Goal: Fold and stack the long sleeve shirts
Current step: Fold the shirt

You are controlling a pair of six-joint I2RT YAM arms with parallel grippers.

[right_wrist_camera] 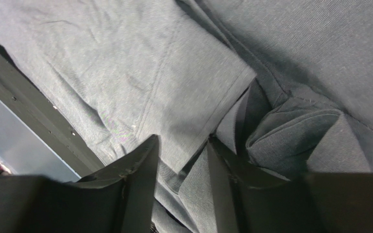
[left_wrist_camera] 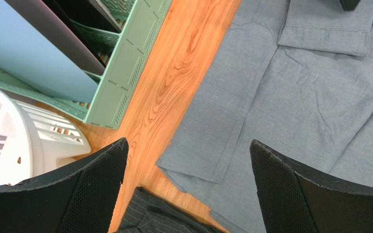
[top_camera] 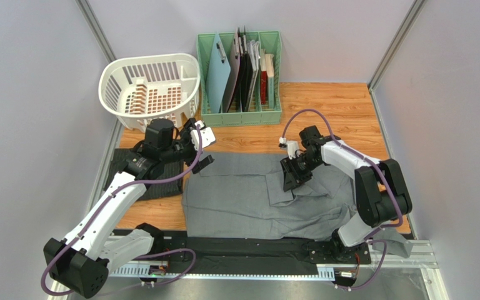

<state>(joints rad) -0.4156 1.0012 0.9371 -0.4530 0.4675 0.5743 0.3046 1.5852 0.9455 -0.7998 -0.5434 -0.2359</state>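
Observation:
The grey shirt (top_camera: 255, 200) lies spread across the table's middle, with one part folded over itself by my right gripper. It also covers the right part of the left wrist view (left_wrist_camera: 310, 97) and fills the right wrist view (right_wrist_camera: 125, 73). The dark pinstriped shirt (top_camera: 161, 181) lies folded flat at the left under my left arm, and its edge shows in the left wrist view (left_wrist_camera: 159, 218). My left gripper (top_camera: 206, 150) (left_wrist_camera: 188, 145) is open and empty above the grey shirt's far left corner. My right gripper (top_camera: 292, 178) (right_wrist_camera: 181, 141) is opening at a fold of the grey shirt.
A white laundry basket (top_camera: 152, 87) (left_wrist_camera: 18, 141) stands at the back left. A green file rack (top_camera: 239, 69) (left_wrist_camera: 125, 73) with boards stands behind the shirt. Grey walls close in both sides. A black strip (top_camera: 249, 247) runs along the near edge.

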